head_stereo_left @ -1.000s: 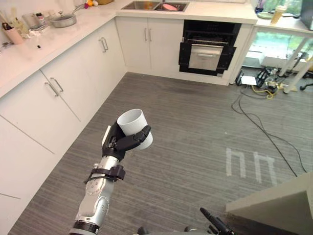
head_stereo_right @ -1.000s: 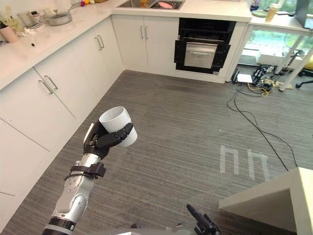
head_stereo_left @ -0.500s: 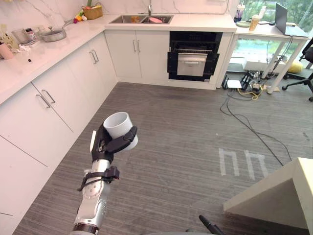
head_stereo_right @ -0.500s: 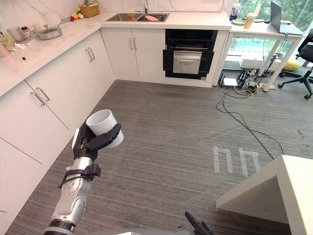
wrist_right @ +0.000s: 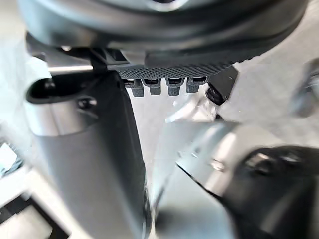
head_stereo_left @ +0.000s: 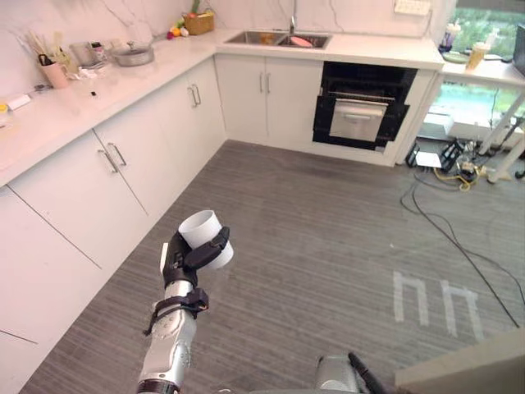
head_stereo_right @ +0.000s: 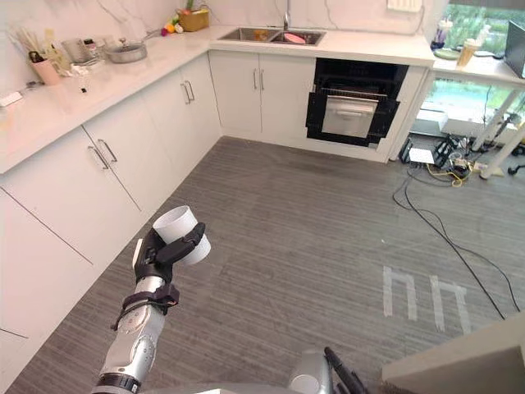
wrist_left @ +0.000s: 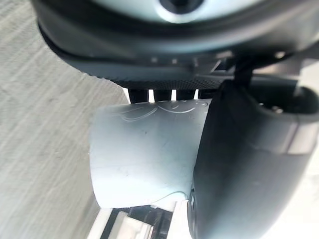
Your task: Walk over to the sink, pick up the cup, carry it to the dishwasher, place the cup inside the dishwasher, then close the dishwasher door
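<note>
The dark left hand holds a white round cup up over the grey striped floor. Its fingers and thumb are curled around the cup's wall. The cup leans a little, with its open mouth upward. It is well apart from the black dishwasher with a silver front panel, with much bare floor between them. The dishwasher's door seems partly open.

The steel double sink is in the white counter just beside the dishwasher, on its left side, above white cabinet doors. Something pink lies in the basin nearer to the dishwasher. Farther from the dishwasher along the same counter stands a grey pan.

The left wrist view shows the grip from very close. The thumb presses on one side of the cup, and the fingers come around its far side.

The eye views show the right hand as a few dark fingers at the low edge, far from the dishwasher. The right wrist view shows its thumb large and near. This hand is wide open.
</note>
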Tool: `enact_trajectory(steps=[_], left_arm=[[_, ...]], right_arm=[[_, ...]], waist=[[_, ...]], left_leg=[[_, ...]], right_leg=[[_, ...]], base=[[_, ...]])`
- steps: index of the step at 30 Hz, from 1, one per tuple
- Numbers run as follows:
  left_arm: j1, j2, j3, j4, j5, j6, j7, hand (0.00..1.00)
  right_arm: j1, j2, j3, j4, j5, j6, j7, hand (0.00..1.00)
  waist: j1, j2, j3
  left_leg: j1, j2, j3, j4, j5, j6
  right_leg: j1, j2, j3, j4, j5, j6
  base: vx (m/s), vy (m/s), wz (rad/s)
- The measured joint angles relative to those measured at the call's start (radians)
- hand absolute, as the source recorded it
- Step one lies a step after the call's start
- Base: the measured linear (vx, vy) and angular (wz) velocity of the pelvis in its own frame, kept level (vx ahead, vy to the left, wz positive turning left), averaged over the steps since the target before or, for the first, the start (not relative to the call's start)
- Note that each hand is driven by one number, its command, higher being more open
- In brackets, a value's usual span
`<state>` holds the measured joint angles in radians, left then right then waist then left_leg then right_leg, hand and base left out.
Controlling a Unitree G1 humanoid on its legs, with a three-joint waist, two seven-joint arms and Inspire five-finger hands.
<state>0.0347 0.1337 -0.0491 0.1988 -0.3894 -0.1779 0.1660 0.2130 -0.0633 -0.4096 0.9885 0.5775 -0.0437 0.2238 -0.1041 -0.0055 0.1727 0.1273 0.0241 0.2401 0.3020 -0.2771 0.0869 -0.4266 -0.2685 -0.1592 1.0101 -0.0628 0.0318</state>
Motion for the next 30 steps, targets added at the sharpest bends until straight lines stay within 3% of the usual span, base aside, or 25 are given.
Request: enact_trajectory(steps=[1,2,3,5,6,7,8,9,11,13,14,15,16,17,18,19,21,22,23,24,25,27,28,29,30], left_arm=[[-0.002,0.000,-0.007,-0.001,0.002,0.000,-0.003,0.00],[-0.005,0.006,-0.021,-0.002,0.010,0.000,-0.008,0.00],[-0.015,0.016,-0.027,-0.002,0.010,0.001,-0.022,0.00],[-0.022,0.026,-0.022,-0.004,0.008,0.004,-0.036,0.00],[-0.023,0.030,-0.023,-0.005,0.007,0.013,-0.051,0.00],[-0.023,0.028,-0.024,-0.005,0.006,0.018,-0.056,0.00],[-0.023,0.027,-0.029,-0.008,0.005,0.021,-0.075,0.00],[-0.022,0.027,-0.031,-0.009,0.006,0.019,-0.100,0.00],[-0.013,0.029,-0.043,-0.009,0.006,0.018,-0.121,0.00],[0.009,0.023,-0.071,-0.013,0.008,0.014,-0.135,0.00],[0.021,0.017,-0.077,-0.018,0.008,0.012,-0.143,0.00],[0.042,-0.003,-0.076,-0.020,0.007,0.012,-0.151,0.00],[0.060,-0.007,-0.071,-0.027,0.005,0.012,-0.155,0.00],[0.065,-0.006,-0.068,-0.032,0.005,0.011,-0.161,0.00],[0.068,-0.007,-0.062,-0.039,0.001,0.011,-0.172,0.00],[0.070,-0.007,-0.061,-0.039,-0.005,0.011,-0.173,0.00],[0.073,-0.005,-0.051,-0.041,-0.016,0.010,-0.177,0.00],[0.073,-0.005,-0.042,-0.047,-0.020,0.007,-0.177,0.00],[0.074,-0.009,-0.038,-0.057,-0.020,-0.002,-0.174,0.00],[0.076,-0.014,-0.037,-0.070,-0.020,-0.003,-0.170,0.00],[0.098,-0.027,-0.036,-0.130,-0.019,-0.010,-0.163,0.00],[0.113,-0.034,-0.037,-0.190,-0.013,-0.042,-0.162,0.00],[0.115,-0.035,-0.036,-0.198,-0.012,-0.057,-0.162,0.00],[0.114,-0.030,-0.023,-0.200,-0.012,-0.081,-0.164,0.00],[0.115,-0.035,0.000,-0.200,-0.011,-0.082,-0.164,0.00]], right_arm=[[0.005,0.000,0.004,-0.010,0.001,-0.003,-0.009,1.00],[0.012,0.000,0.007,-0.023,0.002,-0.006,-0.025,1.00],[0.011,0.001,0.006,-0.024,0.002,-0.016,-0.039,1.00],[0.013,0.002,0.006,-0.024,0.001,-0.030,-0.041,1.00],[0.016,-0.001,0.007,-0.025,0.000,-0.044,-0.043,1.00],[0.020,-0.005,0.007,-0.027,0.000,-0.048,-0.046,1.00],[0.024,-0.003,0.008,-0.049,-0.002,-0.050,-0.055,1.00],[0.023,0.006,0.016,-0.080,-0.002,-0.059,-0.065,1.00],[0.024,0.024,0.046,-0.161,-0.002,-0.095,-0.075,1.00],[0.032,0.024,0.068,-0.240,-0.002,-0.128,-0.086,1.00],[0.032,0.021,0.074,-0.270,-0.002,-0.139,-0.091,1.00],[0.037,0.017,0.074,-0.295,-0.003,-0.148,-0.092,1.00],[0.034,0.014,0.074,-0.300,-0.004,-0.158,-0.092,1.00],[0.036,0.012,0.073,-0.303,-0.003,-0.167,-0.092,1.00],[0.034,0.001,0.072,-0.310,0.022,-0.193,-0.092,1.00],[0.030,-0.008,0.072,-0.314,0.037,-0.201,-0.092,1.00],[0.012,-0.035,0.084,-0.346,0.112,-0.217,-0.092,1.00],[-0.012,-0.048,0.101,-0.373,0.147,-0.231,-0.092,1.00],[-0.031,-0.066,0.116,-0.410,0.158,-0.239,-0.097,1.00],[-0.033,-0.070,0.120,-0.428,0.162,-0.239,-0.101,1.00],[-0.040,-0.070,0.142,-0.453,0.177,-0.239,-0.110,1.00],[-0.042,-0.066,0.152,-0.454,0.177,-0.239,-0.107,1.00],[-0.039,-0.067,0.152,-0.455,0.177,-0.239,-0.104,1.00],[-0.039,-0.061,0.152,-0.454,0.178,-0.239,-0.102,1.00],[-0.036,-0.059,0.154,-0.458,0.178,-0.238,-0.099,1.00]], waist=[[-0.003,0.001,0.002],[-0.004,0.001,0.002],[-0.003,-0.004,0.001],[0.002,-0.011,0.003],[-0.006,-0.004,0.006],[-0.007,0.007,0.006],[0.001,0.024,0.002],[0.012,0.044,-0.007],[0.008,0.040,-0.009],[0.009,0.044,-0.015],[0.010,0.049,-0.016],[0.013,0.073,-0.019],[0.023,0.078,-0.017],[0.028,0.080,-0.015],[0.036,0.073,-0.008],[0.037,0.069,-0.006],[0.049,0.055,0.002],[0.057,0.048,0.005],[0.058,0.048,0.005],[0.059,0.051,0.004],[0.061,0.059,0.000],[0.065,0.074,-0.003],[0.068,0.078,-0.004],[0.075,0.067,-0.002],[0.074,0.045,-0.005]], left_leg=[[0.006,-0.001,-0.014,-0.002,-0.004,-0.003],[0.016,-0.007,-0.039,-0.004,-0.008,-0.024],[0.033,-0.021,-0.062,-0.007,-0.026,-0.049],[0.070,-0.035,-0.085,-0.018,-0.046,-0.078],[0.113,-0.039,-0.109,-0.037,-0.069,-0.092],[0.133,-0.032,-0.119,-0.050,-0.077,-0.102],[0.167,-0.011,-0.118,-0.075,-0.092,-0.116],[0.186,0.010,-0.114,-0.073,-0.094,-0.121],[0.170,0.033,-0.113,0.027,-0.073,-0.141],[0.100,0.051,-0.096,0.211,-0.012,-0.150],[0.042,0.077,-0.089,0.339,0.056,-0.168],[-0.055,0.153,-0.063,0.547,0.253,-0.188],[-0.090,0.209,-0.038,0.651,0.364,-0.181],[-0.122,0.240,-0.027,0.725,0.327,-0.165],[-0.212,0.273,-0.002,0.856,0.206,-0.086],[-0.243,0.269,0.009,0.863,0.169,-0.075],[-0.311,0.240,0.071,0.738,0.071,-0.070],[-0.338,0.188,0.098,0.534,0.048,-0.078],[-0.348,0.127,0.098,0.255,0.065,-0.103],[-0.351,0.106,0.085,0.117,0.089,-0.124],[-0.368,0.096,0.047,-0.129,0.162,-0.183],[-0.407,0.137,0.042,-0.173,0.192,-0.224],[-0.411,0.152,0.052,-0.172,0.192,-0.224],[-0.410,0.160,0.055,-0.117,0.297,-0.195],[-0.418,0.136,0.051,-0.041,0.310,-0.186]], right_leg=[[0.002,0.020,-0.009,-0.094,-0.006,0.008],[0.020,0.058,-0.018,-0.338,0.000,0.021],[0.048,0.092,-0.028,-0.625,0.028,0.061],[0.080,0.112,-0.060,-0.779,0.050,0.074],[0.093,0.119,-0.057,-0.776,0.115,0.035],[0.093,0.118,-0.063,-0.747,0.146,0.027],[0.078,0.133,-0.066,-0.671,0.158,-0.010],[0.062,0.148,-0.069,-0.601,0.113,-0.062],[0.058,0.152,-0.080,-0.509,0.030,-0.079],[0.069,0.163,-0.069,-0.477,-0.031,-0.079],[0.085,0.179,-0.064,-0.486,-0.058,-0.081],[0.154,0.235,-0.060,-0.551,-0.076,-0.087],[0.215,0.266,-0.046,-0.600,-0.079,-0.101],[0.246,0.284,-0.041,-0.618,-0.083,-0.118],[0.321,0.305,-0.021,-0.644,-0.108,-0.137],[0.350,0.305,-0.010,-0.656,-0.118,-0.137],[0.424,0.289,0.038,-0.699,-0.129,-0.129],[0.455,0.261,0.068,-0.720,-0.127,-0.106],[0.478,0.232,0.081,-0.736,-0.127,-0.088],[0.487,0.223,0.089,-0.743,-0.126,-0.085],[0.523,0.225,0.110,-0.767,-0.126,-0.072],[0.585,0.245,0.129,-0.801,-0.151,-0.037],[0.608,0.250,0.136,-0.808,-0.172,-0.029],[0.649,0.234,0.155,-0.808,-0.227,-0.020],[0.662,0.195,0.156,-0.788,-0.253,-0.022]], base=[[0.31,0.004,0.81],[0.39,-0.060,0.78],[0.39,-0.095,0.70],[0.50,-0.157,0.50],[0.53,-0.166,0.48],[0.52,-0.154,0.50],[0.47,-0.145,0.23],[0.44,-0.156,0.06],[0.44,-0.243,-0.05],[0.43,-0.251,-0.17],[0.32,-0.154,-0.38],[0.44,-0.146,-0.53],[0.48,-0.118,-0.51],[0.61,-0.092,-0.51],[0.51,-0.070,-0.39],[0.49,-0.064,-0.46],[0.41,0.009,-0.67],[0.53,0.059,-0.95],[0.44,0.080,-0.80],[0.55,0.148,-0.66],[0.46,0.155,-0.43],[0.47,0.202,-0.44],[0.49,0.266,-0.56],[0.47,0.288,-0.61],[0.46,0.278,-0.61]])
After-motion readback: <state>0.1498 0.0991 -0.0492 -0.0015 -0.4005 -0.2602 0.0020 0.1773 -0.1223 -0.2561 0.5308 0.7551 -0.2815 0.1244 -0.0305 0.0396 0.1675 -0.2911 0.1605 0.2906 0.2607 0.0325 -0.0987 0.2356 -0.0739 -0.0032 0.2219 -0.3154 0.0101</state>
